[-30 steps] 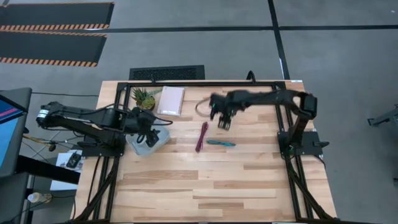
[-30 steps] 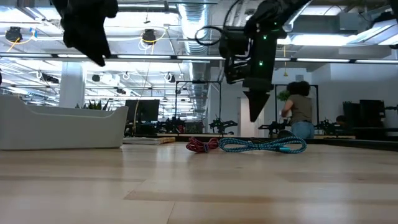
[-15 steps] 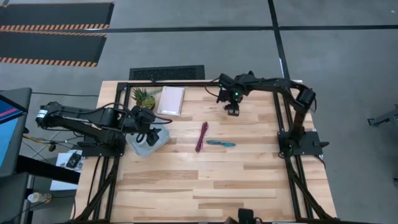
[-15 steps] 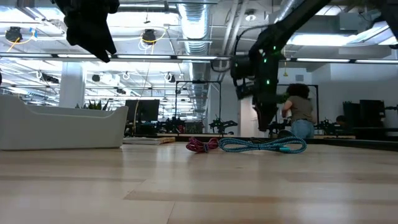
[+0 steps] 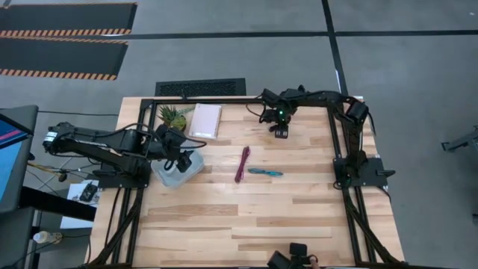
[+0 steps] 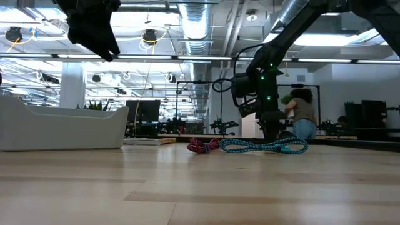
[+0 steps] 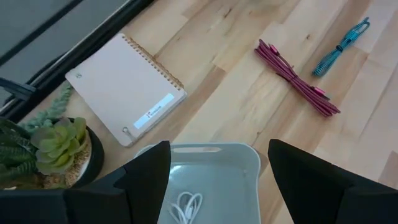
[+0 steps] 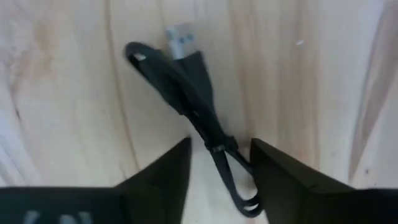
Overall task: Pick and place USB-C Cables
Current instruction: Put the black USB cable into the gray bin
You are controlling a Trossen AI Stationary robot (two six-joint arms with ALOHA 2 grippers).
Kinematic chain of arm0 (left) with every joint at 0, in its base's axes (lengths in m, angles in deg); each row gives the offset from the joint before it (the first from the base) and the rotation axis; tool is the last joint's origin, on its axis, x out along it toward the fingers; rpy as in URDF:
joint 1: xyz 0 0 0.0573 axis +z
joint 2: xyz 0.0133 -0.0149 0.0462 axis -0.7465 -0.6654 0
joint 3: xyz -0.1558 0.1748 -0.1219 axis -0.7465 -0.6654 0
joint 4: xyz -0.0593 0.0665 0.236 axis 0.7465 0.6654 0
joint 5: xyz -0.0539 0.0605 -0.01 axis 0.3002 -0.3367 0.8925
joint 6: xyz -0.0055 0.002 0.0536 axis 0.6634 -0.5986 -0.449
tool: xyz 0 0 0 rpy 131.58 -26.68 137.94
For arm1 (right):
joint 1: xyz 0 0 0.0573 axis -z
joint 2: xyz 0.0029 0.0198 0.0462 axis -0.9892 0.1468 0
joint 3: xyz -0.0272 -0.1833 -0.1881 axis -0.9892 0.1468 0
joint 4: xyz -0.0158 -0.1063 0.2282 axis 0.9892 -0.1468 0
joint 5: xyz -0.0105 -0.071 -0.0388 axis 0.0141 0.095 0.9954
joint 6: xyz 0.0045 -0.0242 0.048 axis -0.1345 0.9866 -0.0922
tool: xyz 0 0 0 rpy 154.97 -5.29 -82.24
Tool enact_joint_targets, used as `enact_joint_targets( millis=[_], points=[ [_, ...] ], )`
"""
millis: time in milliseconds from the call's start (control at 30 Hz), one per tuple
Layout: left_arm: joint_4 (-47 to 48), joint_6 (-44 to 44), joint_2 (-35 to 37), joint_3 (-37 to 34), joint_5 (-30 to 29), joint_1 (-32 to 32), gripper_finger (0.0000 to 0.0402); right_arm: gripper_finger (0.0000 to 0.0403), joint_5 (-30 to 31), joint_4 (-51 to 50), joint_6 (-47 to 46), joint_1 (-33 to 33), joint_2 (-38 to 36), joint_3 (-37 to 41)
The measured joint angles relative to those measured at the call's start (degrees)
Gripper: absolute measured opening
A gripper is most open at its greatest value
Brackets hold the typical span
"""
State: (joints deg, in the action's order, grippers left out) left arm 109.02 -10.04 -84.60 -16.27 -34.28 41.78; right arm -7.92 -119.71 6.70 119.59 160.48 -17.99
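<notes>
My right gripper point(image 5: 281, 131) points down at the table near its far edge, low over the wood in the low view point(image 6: 270, 128). It is open, and its fingers stand on either side of the black cable bundle point(image 8: 186, 87), which lies flat between them without touching them. The magenta cable point(image 5: 242, 164) and the teal cable point(image 5: 265, 172) lie on the table's middle. My left gripper point(image 5: 183, 157) hangs open above the pale tray point(image 5: 169, 178). The white cable point(image 7: 186, 208) lies inside the tray.
A white spiral notebook point(image 5: 205, 121) and a small potted plant point(image 5: 172, 116) sit at the far left, beside the tray. The black frame rail point(image 5: 246, 100) runs along the far edge just behind my right gripper. Bare wood fills the near half of the table.
My right gripper has moved from above the magenta and teal cables toward the far edge and a little right. It has turned fingers-down and dropped almost onto the table over the black cable. The cables have not moved.
</notes>
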Motion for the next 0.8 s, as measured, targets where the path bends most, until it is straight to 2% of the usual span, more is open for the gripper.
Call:
enact_joint_targets(
  millis=[233,333,467,600,700,800],
  points=[
    [0.0,0.2,0.0,0.0,-0.3,0.0,0.0258,0.0023,0.2,0.7,-4.5,-1.4,-0.6,0.2],
    [0.0,-0.4,0.0,0.0,-0.5,0.0,0.0258,0.0024,0.1,1.7,-8.5,-1.5,-2.1,0.4],
    [-2.4,-3.7,0.1,-0.4,-3.8,0.0,0.0258,0.0015,-4.8,4.3,-12.9,-1.4,-7.9,0.6],
    [-16.5,-9.5,2.9,-5.7,-6.0,0.2,0.0258,0.0010,-13.7,10.5,-19.1,-1.6,-16.5,0.5],
    [-33.1,-16.9,6.2,-12.7,-2.7,0.8,0.0258,0.0014,-20.1,18.2,-23.2,-2.6,-23.1,0.4],
    [-54.3,-24.3,9.8,-21.7,3.7,2.0,0.0258,0.0008,-22.1,25.3,-26.4,-5.3,-28.2,0.3]
  ],
)
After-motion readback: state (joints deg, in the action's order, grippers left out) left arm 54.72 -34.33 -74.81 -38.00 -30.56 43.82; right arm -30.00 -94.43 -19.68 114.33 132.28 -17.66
